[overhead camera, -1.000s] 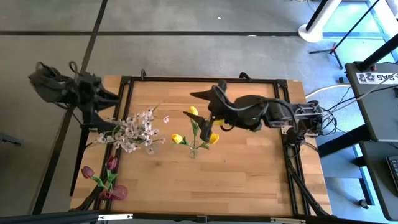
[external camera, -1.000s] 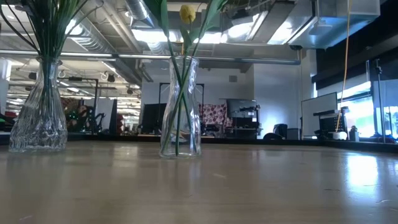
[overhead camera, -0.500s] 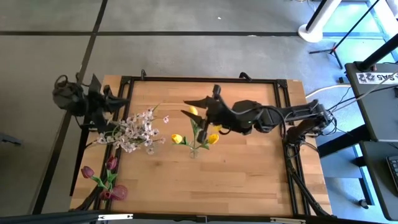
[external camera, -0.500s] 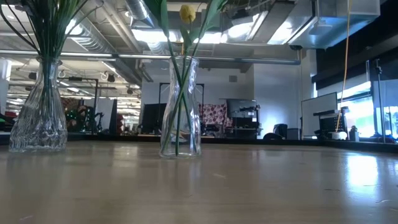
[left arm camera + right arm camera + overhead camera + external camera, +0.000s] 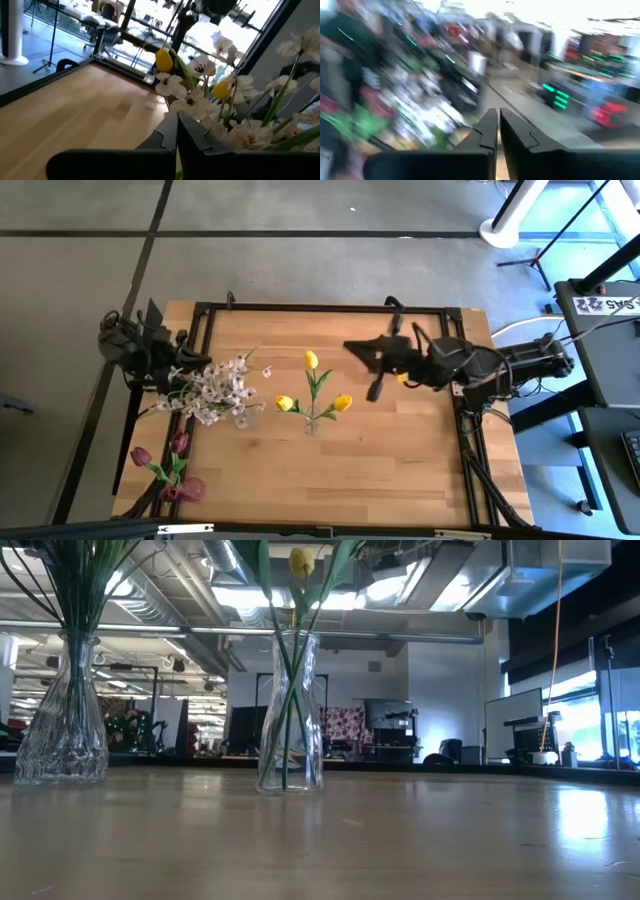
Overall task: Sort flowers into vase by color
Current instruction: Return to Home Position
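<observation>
Three yellow tulips [image 5: 311,361] stand in a clear glass vase [image 5: 290,710] at the table's middle. White-pink blossom sprays [image 5: 222,388] fill a second glass vase [image 5: 62,710] to its left. Dark red blooms [image 5: 165,470] sit at the near left corner. My left gripper [image 5: 203,362] hovers shut at the far-left side of the white blossoms [image 5: 200,100], with nothing between its fingers [image 5: 176,116]. My right gripper [image 5: 350,346] is raised to the right of the tulips; its fingers [image 5: 497,112] are shut and hold nothing.
A black metal frame [image 5: 330,308] runs around the wooden tabletop [image 5: 400,450]. Bare wood lies to the right of the tulip vase and along the near edge. Beyond the table lie grey floor, a stand and a desk [image 5: 600,310] at the right.
My left gripper has sunk toward the white blossoms and shut. My right gripper has drawn back from above the tulips toward the table's right edge. The flowers and vases have stayed where they were.
</observation>
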